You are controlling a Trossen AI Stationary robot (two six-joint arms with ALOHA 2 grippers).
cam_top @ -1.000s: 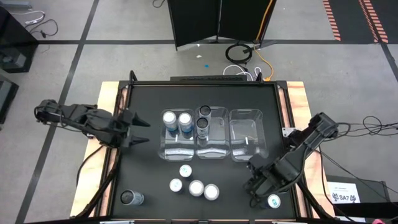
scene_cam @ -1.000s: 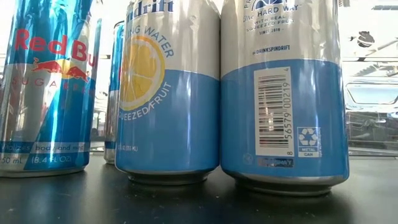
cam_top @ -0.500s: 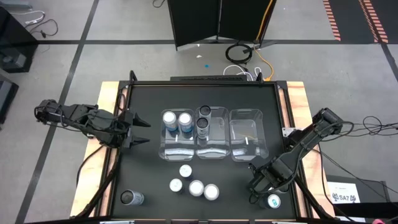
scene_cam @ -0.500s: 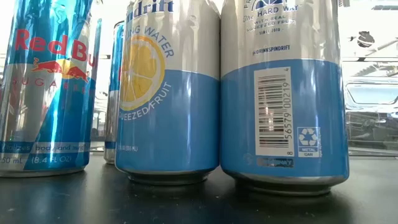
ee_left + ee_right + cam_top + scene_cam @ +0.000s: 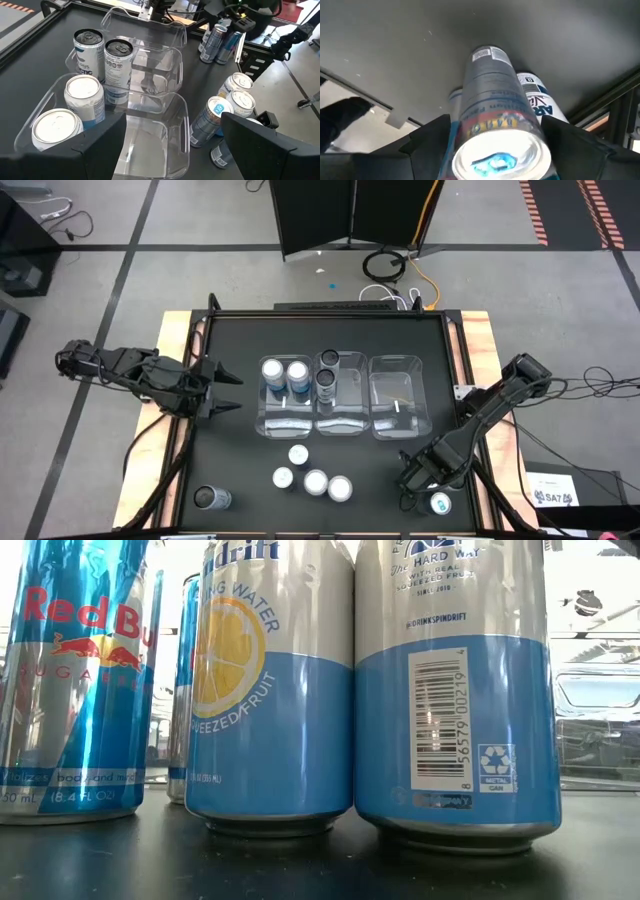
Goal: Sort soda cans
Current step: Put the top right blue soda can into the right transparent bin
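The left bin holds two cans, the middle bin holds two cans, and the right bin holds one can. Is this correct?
Not quite. In the high view the right bin holds no can. The left bin does hold two cans, and the middle bin two dark cans.

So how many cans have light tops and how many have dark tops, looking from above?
Light-topped cans: 7
Dark-topped cans: 3
Total: 10 showing from above; more may hide under the right arm.
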